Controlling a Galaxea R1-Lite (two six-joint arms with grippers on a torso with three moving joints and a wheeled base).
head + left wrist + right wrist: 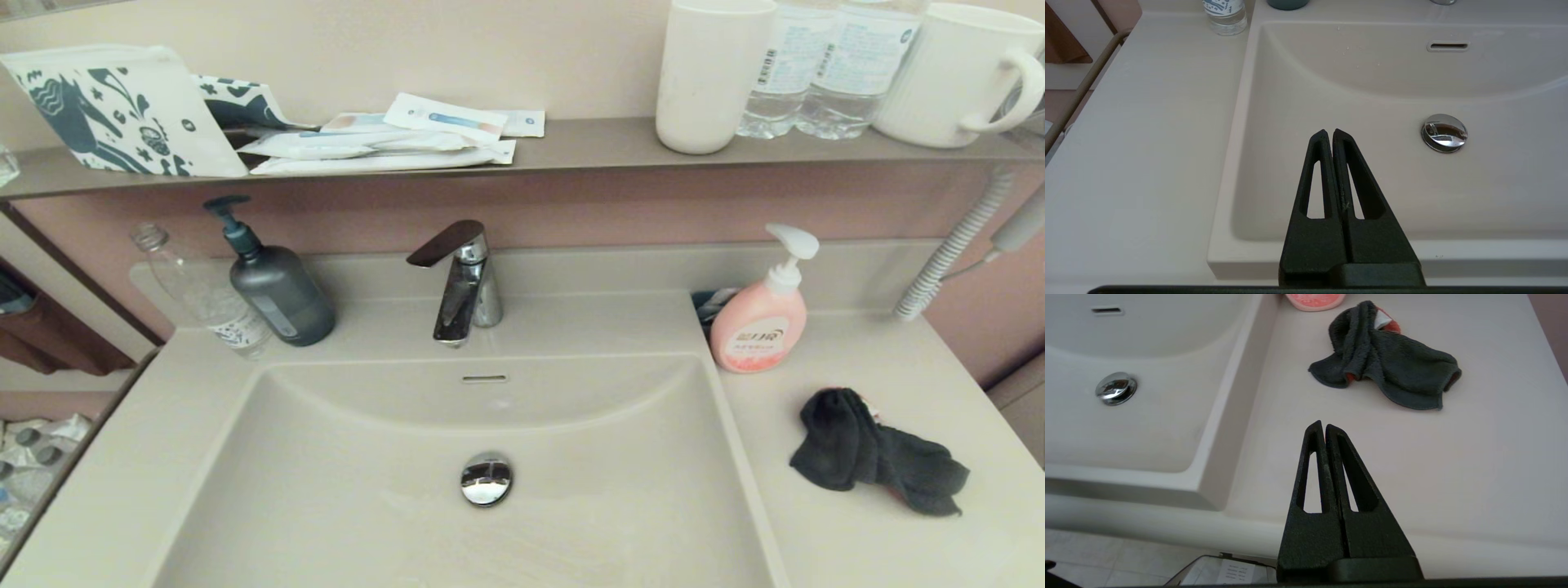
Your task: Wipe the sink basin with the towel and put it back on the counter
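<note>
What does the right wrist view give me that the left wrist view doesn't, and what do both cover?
Only the right wrist view shows the towel, crumpled on the counter right of the basin with its orange-red underside peeking out, the pink soap bottle just behind it, and the right gripper, shut and short of the towel.

Only the left wrist view shows the clear bottle and the left gripper, shut above the basin's near rim.

Both show the sink basin, drain plug and overflow slot.
</note>
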